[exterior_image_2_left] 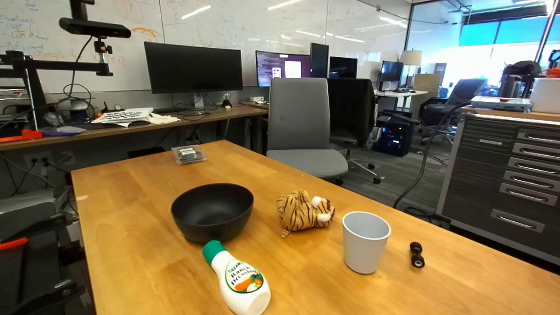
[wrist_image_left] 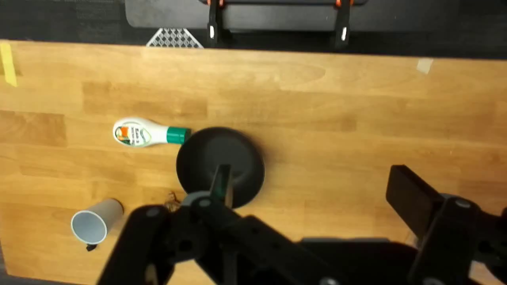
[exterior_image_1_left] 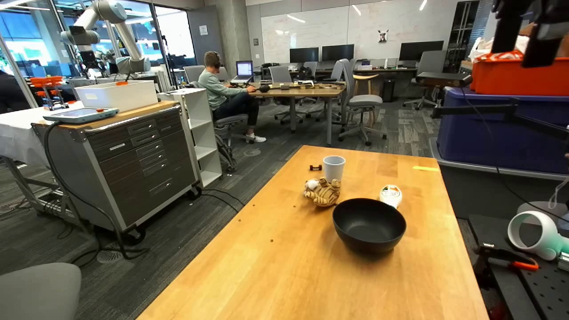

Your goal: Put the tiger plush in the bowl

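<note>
Jaws stand wide apart, holding nothing, above the bench [exterior_image_2_left: 315,271]. On it the tiger plush [exterior_image_2_left: 302,213] lies between the black bowl [exterior_image_2_left: 213,214] and the pale cup [exterior_image_2_left: 365,243], apart from both. Coming down off-centre might tip the cup; pinching only one soft limb might let the plush slip; bumping the bowl could shove the bottle [exterior_image_2_left: 236,280] beside it. Its label [exterior_image_2_left: 245,276] reads "Ranch Dressing"; handwriting on the whiteboard [exterior_image_2_left: 245,30] is mostly too faint to read.

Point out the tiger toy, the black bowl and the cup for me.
Tiger toy [exterior_image_2_left: 300,218]: in an exterior view, on its striped body.
Black bowl [exterior_image_1_left: 370,226]: in an exterior view, on its inner surface.
Cup [exterior_image_2_left: 364,251]: in an exterior view, on its outer wall.
</note>
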Robot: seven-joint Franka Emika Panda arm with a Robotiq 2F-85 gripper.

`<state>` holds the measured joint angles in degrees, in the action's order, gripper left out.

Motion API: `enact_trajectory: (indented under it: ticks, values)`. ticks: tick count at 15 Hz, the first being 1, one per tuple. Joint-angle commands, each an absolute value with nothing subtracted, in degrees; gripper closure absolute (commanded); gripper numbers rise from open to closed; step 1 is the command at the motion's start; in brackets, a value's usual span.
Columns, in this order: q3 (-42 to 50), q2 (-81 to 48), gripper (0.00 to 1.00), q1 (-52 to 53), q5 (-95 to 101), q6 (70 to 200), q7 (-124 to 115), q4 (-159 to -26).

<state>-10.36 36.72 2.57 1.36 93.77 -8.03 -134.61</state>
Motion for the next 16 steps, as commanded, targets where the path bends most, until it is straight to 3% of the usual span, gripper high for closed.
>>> enact_trajectory:
  ticks: [1, 8, 16]
  values:
    - [-10.32, 37.15, 0.00, 2.40, 1.74, 106.80, -12.73, -137.81]
    - [-10.99, 29.44, 0.00, -4.31, 6.95, 126.88, -23.58, -135.94]
    - [-9.54, 14.92, 0.00, -11.04, 15.51, 126.29, -34.47, -125.83]
